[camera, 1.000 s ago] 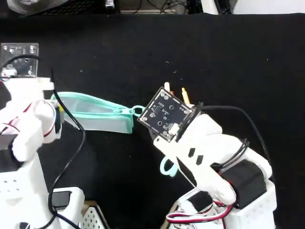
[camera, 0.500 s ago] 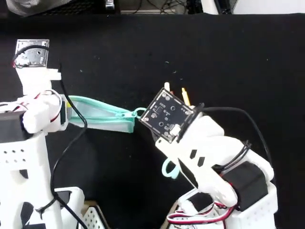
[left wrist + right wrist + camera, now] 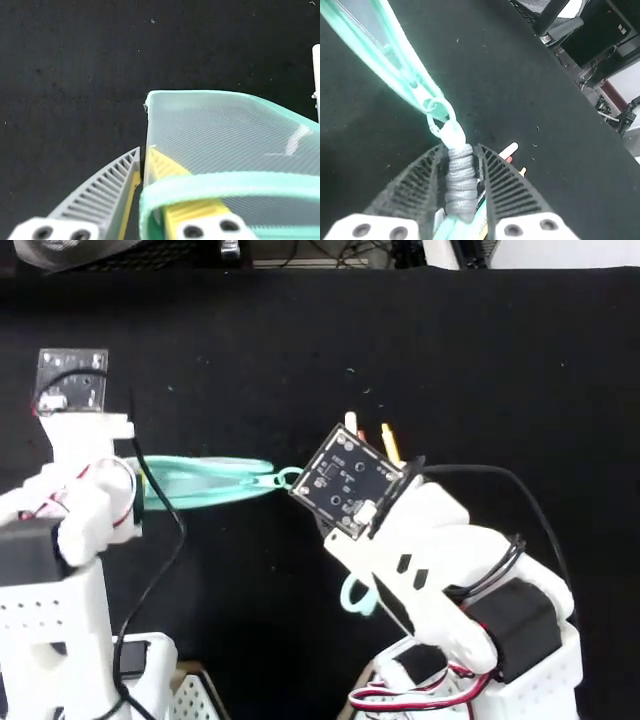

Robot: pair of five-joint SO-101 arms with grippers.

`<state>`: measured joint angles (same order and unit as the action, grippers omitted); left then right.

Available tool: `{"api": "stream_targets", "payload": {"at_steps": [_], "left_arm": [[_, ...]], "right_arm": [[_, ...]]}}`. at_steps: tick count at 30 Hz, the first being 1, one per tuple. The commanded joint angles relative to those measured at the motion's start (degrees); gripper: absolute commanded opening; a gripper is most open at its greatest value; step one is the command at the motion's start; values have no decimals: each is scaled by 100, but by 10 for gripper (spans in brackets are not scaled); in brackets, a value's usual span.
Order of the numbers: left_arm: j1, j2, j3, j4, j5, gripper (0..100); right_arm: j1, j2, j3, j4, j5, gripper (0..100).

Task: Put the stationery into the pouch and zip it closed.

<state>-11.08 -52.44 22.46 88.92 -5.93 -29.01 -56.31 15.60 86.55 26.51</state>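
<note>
The teal mesh pouch hangs edge-on and stretched between the two arms. In the left wrist view its clear ribbed side fills the space past my left gripper, which is shut on the pouch's end, one yellow finger against the mesh. My right gripper is shut on the grey cord of the zipper pull, at the pouch's other end. A white pen and a yellow pen lie on the table just beyond the right arm.
The black cloth table is open at the back and right. A teal loop pokes out from under the right arm. The arms' white bases stand at the front edge. Dark equipment sits beyond the table's far edge.
The left arm has swung and lowered its end of the pouch, turning it from lying flat to edge-on and taut. The right arm has stayed almost still on the zipper pull.
</note>
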Motion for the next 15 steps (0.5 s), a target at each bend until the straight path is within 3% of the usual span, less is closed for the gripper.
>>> {"api": "stream_targets", "payload": {"at_steps": [1, 4, 5, 11, 15], "left_arm": [[-48, -519, 514, -580, 18, 31], [-57, -862, 1121, -1152, 18, 31], [-75, -949, 1314, -1310, 18, 31], [-92, -1248, 2334, -2057, 18, 31], [-75, -1275, 2879, -2382, 0, 31]], "right_arm": [[-123, -66, -22, 88, 44, 117], [-563, -66, -40, 396, 0, 297], [-695, -84, -66, 466, 0, 316], [-721, -110, -338, 774, 0, 245], [281, 13, 215, 246, -18, 240]]}}
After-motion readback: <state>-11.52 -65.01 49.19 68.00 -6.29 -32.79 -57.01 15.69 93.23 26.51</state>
